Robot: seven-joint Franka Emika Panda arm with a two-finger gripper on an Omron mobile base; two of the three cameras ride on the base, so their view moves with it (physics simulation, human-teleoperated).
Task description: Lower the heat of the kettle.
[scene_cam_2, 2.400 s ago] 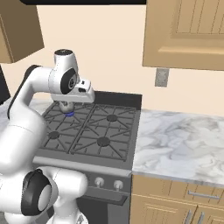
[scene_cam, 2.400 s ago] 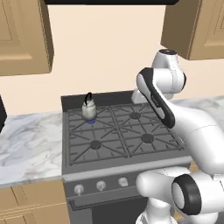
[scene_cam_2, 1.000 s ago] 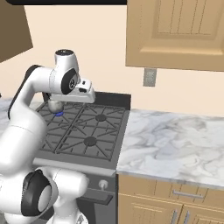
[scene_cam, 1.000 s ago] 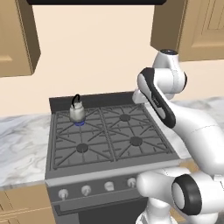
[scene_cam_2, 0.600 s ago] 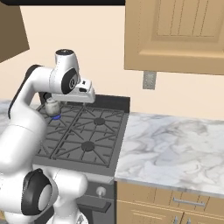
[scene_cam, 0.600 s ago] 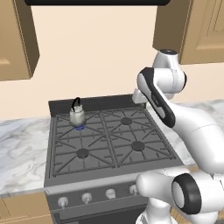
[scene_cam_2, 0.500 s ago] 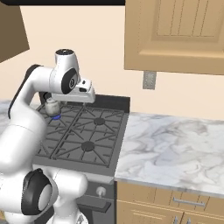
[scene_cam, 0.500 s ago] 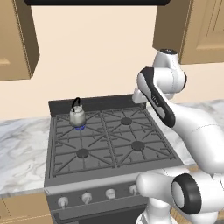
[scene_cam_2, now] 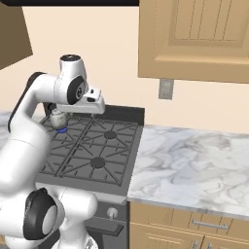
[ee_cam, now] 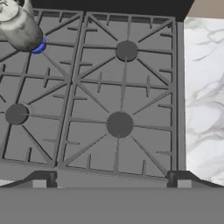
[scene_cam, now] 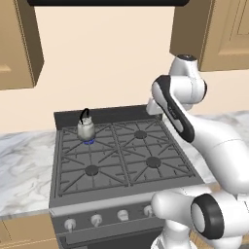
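The small silver-grey kettle (scene_cam: 86, 129) with a thin black arched handle stands on the stove's back-left burner. A blue flame (scene_cam: 88, 142) shows under it. The right base view has the kettle (scene_cam_2: 58, 118) just behind my arm, and in the hand view the kettle (ee_cam: 19, 28) sits at the top left corner. My gripper (ee_cam: 111, 180) hangs high over the front right of the stove, well apart from the kettle. Its two fingertips (ee_cam: 39, 179) stand wide apart, open, with nothing between them. A row of control knobs (scene_cam: 96, 220) lines the stove's front panel.
The dark grates (scene_cam: 121, 155) cover all the burners; the other burners are bare. A marble counter (scene_cam_2: 194, 165) runs to the stove's right, and another stretch of counter (scene_cam: 24, 170) to its left. Wooden cabinets (scene_cam_2: 194, 39) hang above, with a range hood (scene_cam: 107, 2) over the stove.
Over the last seconds the whole picture shifted as the base drove, sliding the stove and kettle leftward in both base views. In the last half second hardly anything moves; my arm's pose is unchanged.
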